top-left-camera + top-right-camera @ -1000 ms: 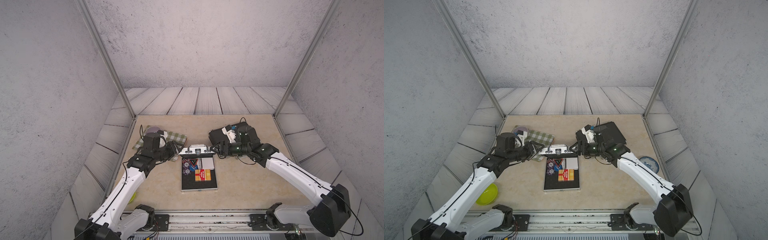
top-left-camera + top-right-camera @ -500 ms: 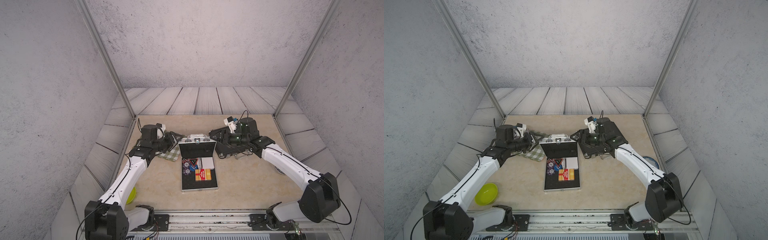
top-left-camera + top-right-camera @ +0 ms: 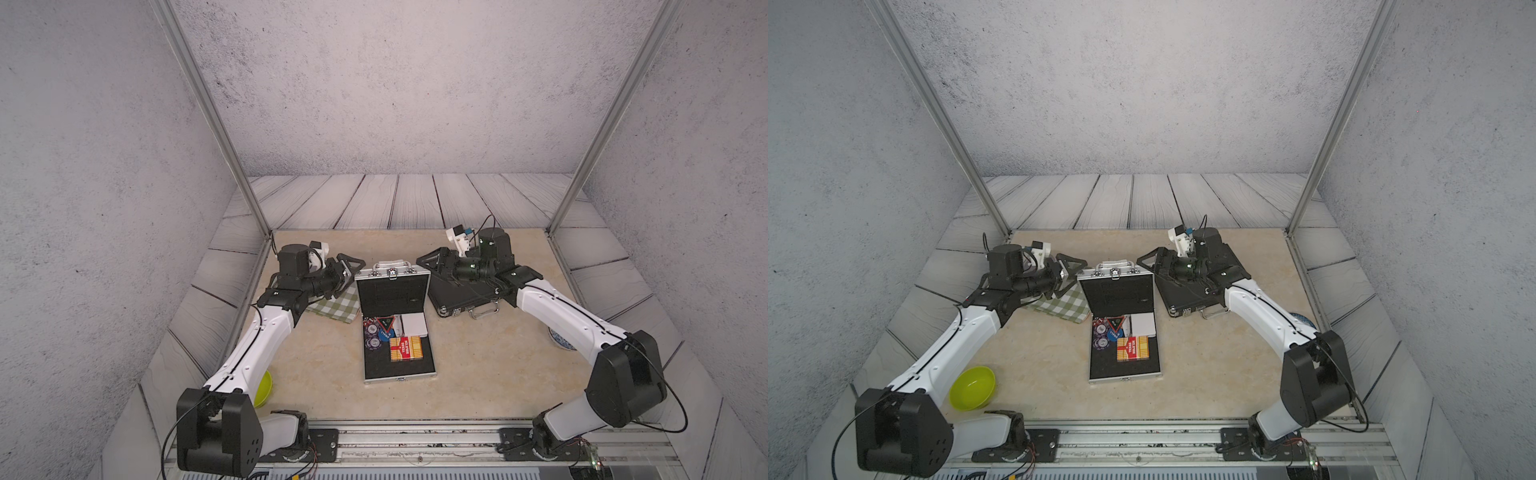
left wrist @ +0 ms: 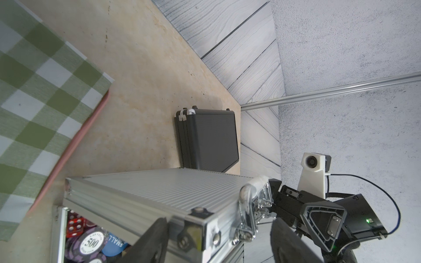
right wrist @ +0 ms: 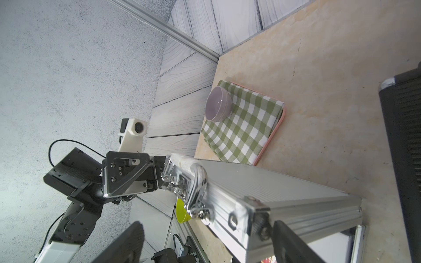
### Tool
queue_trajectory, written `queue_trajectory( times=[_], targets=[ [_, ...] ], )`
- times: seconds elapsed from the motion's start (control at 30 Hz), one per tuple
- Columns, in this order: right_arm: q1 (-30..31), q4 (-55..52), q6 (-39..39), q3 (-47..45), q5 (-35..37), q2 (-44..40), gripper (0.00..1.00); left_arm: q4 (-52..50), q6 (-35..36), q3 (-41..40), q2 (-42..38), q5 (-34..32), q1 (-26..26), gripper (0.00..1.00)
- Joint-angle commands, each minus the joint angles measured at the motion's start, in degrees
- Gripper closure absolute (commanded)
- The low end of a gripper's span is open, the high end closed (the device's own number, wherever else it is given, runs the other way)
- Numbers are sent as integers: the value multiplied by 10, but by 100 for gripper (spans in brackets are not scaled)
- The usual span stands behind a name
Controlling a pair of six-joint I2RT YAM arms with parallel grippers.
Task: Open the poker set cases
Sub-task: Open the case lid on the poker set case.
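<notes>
Now more upright, the silver case lid (image 3: 392, 291)

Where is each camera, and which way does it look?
Both top views: high up behind the robot, looking down on the open silver case; left arm and right arm show.
Left wrist: on the left arm, faces the right claw; own left claw shows.
Right wrist: on the right arm, faces the left claw; own right claw shows.
Both wrist views share the silver case and the black case.
</notes>
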Motion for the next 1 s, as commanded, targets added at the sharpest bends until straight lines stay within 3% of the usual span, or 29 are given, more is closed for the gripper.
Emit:
queue_trajectory(
  times=[0.0, 0.13, 0.37, 0.67, 0.8, 0.97],
  targets=[
    [-9, 22, -1, 24, -10, 18, 10, 18, -2, 15, 2, 20, 12, 22],
    [-17, 5, -17, 49, 5, 22, 8, 13, 1, 24, -1, 11, 33, 13],
    [-44, -65, -67, 102, 29, 6, 8, -64, 62, 89, -12, -11, 46, 13],
    [-136, -174, -160, 48, 116, -62, 8, -242, 219, 172, -54, -89, 39, 28],
    [-177, -208, -208, 21, 177, -73, 11, -303, 281, 217, -63, -143, -16, 35],
    [-226, -223, -246, 5, 221, -68, 14, -295, 337, 234, -99, -297, -170, 37]
  ],
)
